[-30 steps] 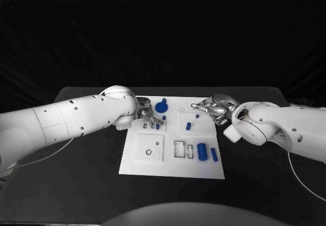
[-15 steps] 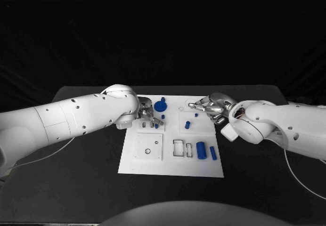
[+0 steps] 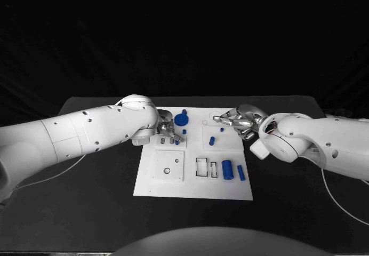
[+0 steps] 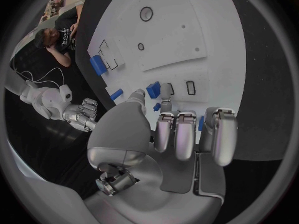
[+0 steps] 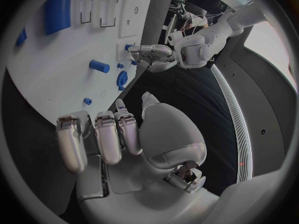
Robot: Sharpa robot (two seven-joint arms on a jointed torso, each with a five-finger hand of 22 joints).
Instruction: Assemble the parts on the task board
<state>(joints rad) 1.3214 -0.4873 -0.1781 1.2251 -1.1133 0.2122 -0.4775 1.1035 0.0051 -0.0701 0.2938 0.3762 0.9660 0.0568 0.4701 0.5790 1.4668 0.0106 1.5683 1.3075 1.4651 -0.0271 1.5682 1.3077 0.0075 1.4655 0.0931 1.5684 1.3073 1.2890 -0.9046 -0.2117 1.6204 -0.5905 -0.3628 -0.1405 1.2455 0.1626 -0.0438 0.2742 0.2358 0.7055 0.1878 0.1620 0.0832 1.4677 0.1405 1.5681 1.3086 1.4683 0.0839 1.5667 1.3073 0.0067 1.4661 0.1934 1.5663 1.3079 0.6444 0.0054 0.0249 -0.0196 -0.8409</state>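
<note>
The white task board [image 3: 175,181] lies in the middle of the table. My left hand [image 3: 168,130] reaches down over the small slots [image 4: 190,87] at its far left. Its thumb tip is beside a small blue piece [image 4: 153,89], and I cannot tell if it holds it. My right hand [image 3: 238,121] hovers over the far right corner, fingers nearly shut and empty. A tiny blue peg [image 5: 87,101] lies near its fingertips. A round blue knob [image 3: 182,119] and a short peg [image 3: 212,141] stand between the hands. A blue cylinder [image 3: 227,169] and a bar [image 3: 240,173] lie nearer me.
The board's near left carries a square plate with a small ring hole [image 3: 168,172]; two rectangular slots [image 3: 203,167] lie to its right. Black table [image 3: 92,202] surrounds the board on all sides. Thin cables trail from both arms along the table.
The camera has shifted a little. Both hands stay over the far part of the board with hardly any movement, and the parts lie where they were.
</note>
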